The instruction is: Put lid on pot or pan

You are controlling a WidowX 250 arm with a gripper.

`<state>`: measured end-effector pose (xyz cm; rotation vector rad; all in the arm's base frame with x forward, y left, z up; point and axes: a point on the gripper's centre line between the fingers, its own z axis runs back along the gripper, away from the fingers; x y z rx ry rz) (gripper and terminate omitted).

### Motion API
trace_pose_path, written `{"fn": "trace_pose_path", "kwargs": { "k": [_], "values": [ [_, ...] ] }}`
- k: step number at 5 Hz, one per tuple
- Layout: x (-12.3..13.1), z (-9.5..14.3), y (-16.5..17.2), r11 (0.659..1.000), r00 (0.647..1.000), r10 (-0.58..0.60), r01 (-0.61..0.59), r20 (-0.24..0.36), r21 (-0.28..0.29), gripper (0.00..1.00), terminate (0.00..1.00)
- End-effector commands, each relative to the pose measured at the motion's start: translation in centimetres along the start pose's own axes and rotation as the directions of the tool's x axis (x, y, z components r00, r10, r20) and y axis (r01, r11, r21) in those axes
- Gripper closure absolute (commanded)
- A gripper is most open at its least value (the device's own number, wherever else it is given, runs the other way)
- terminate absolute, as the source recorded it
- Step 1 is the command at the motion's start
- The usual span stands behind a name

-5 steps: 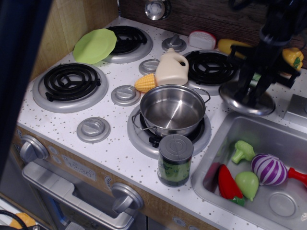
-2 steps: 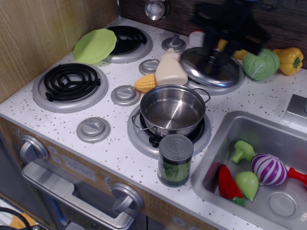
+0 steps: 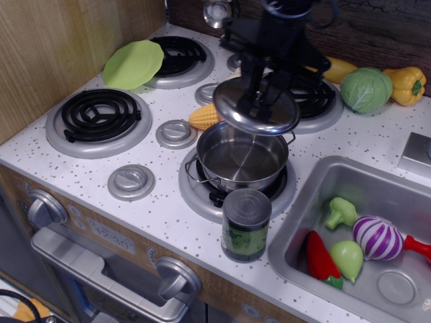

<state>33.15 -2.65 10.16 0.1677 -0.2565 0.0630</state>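
The shiny steel lid hangs in the air, slightly tilted, just above the far rim of the pot. My black gripper comes down from the top and is shut on the lid's centre, so the knob is hidden. The stainless-steel pot with wire loop handles stands open and empty on the front right burner, directly below and a little in front of the lid.
A dark can with a green label stands just in front of the pot. Toy corn lies left of the lid. A green plate rests on the back left burner. The sink at right holds toy vegetables. A cabbage and a yellow pepper lie at the back right.
My gripper has carried the lid from beside the sink at right, over the back right burner, leftward and forward to just above the pot. The pot has not moved.
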Motion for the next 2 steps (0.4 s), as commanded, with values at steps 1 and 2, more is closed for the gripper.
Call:
{"fn": "trace_pose_path", "kwargs": {
  "k": [1,2],
  "values": [
    [-0.34,0.25,0.57,0.998,0.999,0.011,-0.008,0.053,-0.056,1.0,0.0],
    [-0.93,-0.13,0.8,0.995,0.999,0.011,-0.008,0.032,-0.094,1.0,1.0]
  ]
}}
